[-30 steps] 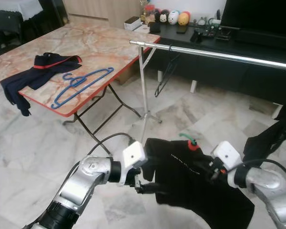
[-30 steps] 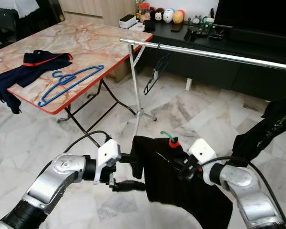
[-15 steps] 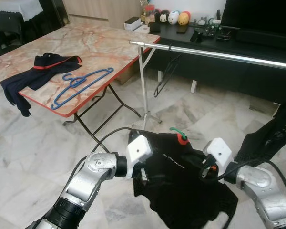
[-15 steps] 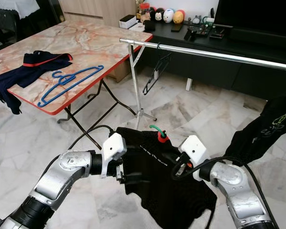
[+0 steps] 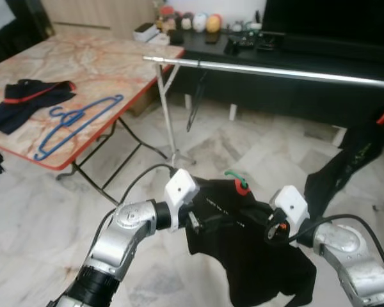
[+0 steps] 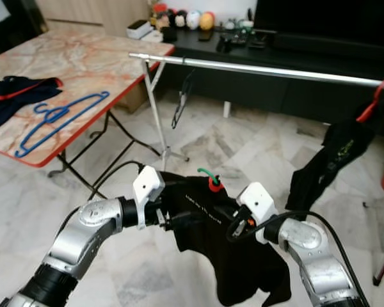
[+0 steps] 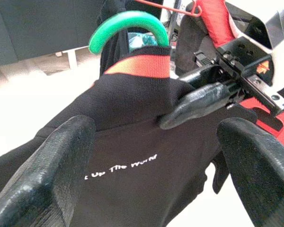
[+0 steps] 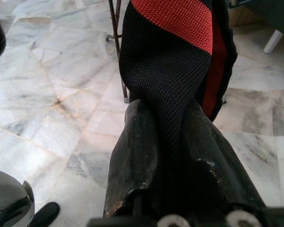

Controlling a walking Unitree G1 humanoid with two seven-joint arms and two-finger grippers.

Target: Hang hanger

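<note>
Steel clothes rail [image 6: 262, 69] runs across ahead above the marble floor, with a black garment on a red hanger [image 6: 336, 150] already hung toward its right end and a folding table [image 5: 109, 61] off to the left carrying a spare blue hanger [image 5: 77, 116]. The black shirt [image 6: 217, 246], on its green-hooked hanger [image 6: 208, 177], is held low between both arms, well below the rail, likely to keep it spread and hook-up for the lift. Right gripper [image 8: 173, 142] has its fingers clamped on the shirt's shoulder fabric, bearing the load; left gripper [image 7: 156, 156] has fingers apart either side of the chest, steadying it.
</note>
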